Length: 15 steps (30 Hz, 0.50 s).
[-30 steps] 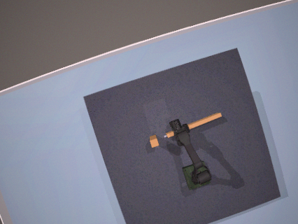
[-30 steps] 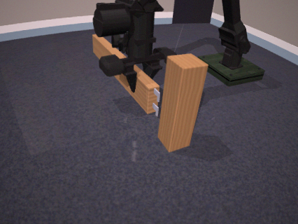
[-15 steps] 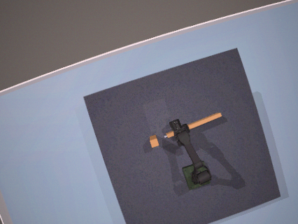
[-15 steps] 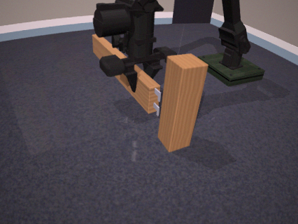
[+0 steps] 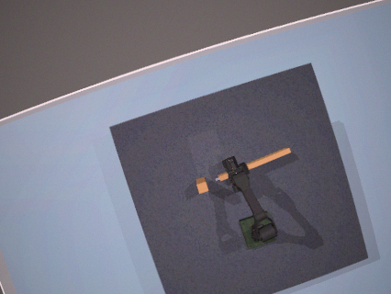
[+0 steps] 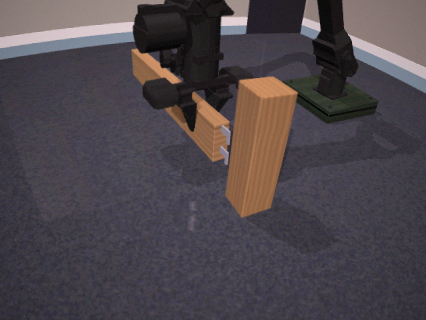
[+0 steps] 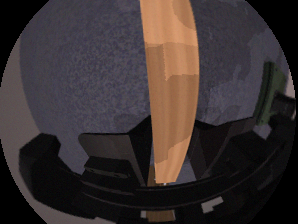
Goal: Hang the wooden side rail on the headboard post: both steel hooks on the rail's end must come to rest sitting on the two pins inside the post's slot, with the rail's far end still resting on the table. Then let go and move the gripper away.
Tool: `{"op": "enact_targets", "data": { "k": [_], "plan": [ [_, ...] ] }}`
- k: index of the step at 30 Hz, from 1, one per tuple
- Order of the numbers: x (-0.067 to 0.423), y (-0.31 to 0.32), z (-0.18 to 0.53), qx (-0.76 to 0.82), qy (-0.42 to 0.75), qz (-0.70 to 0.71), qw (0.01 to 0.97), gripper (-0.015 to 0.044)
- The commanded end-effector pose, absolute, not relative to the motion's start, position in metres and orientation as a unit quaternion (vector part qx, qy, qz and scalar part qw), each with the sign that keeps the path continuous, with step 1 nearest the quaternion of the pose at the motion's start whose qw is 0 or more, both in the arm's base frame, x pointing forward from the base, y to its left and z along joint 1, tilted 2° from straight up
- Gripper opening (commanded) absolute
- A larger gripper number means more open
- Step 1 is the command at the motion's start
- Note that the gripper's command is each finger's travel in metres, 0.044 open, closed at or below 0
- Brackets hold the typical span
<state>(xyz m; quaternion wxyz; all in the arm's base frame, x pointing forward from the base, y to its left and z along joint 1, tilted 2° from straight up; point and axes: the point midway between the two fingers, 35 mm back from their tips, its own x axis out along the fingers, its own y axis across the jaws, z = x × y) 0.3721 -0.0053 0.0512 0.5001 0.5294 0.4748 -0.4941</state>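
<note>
The wooden side rail (image 5: 268, 160) (image 6: 205, 138) (image 7: 172, 90) is a long light-brown bar. My gripper (image 6: 204, 116) (image 7: 162, 117) is shut on it close to its hooked end, one finger on each side. In the top view the arm covers the fingertips. Two pale steel hooks, an upper hook (image 6: 226, 135) and a lower hook (image 6: 224, 155), stick out of the rail's end toward the post. The hooked end is above the table. The headboard post (image 5: 202, 186) (image 6: 256, 145) stands upright beyond the hooks, with a gap between in the top view. Its slot and pins are hidden.
The arm's green base plate (image 5: 246, 231) (image 6: 332, 102) stands to one side of the rail. The dark mat (image 5: 151, 138) (image 6: 100, 250) lies under everything, with shadows of the arm, rail and post on it. Whether the rail's far end touches it is unclear.
</note>
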Motion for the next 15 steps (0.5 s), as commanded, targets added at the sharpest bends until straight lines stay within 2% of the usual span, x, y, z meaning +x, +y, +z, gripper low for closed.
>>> {"op": "enact_targets", "data": {
  "k": [1, 15],
  "plan": [
    [0.3746, -0.0054, 0.057, 0.529, 0.473, -0.488, 0.508, 0.0],
    [0.3744, -0.0054, 0.0594, 0.529, 0.473, -0.488, 0.508, 0.0]
  ]
}}
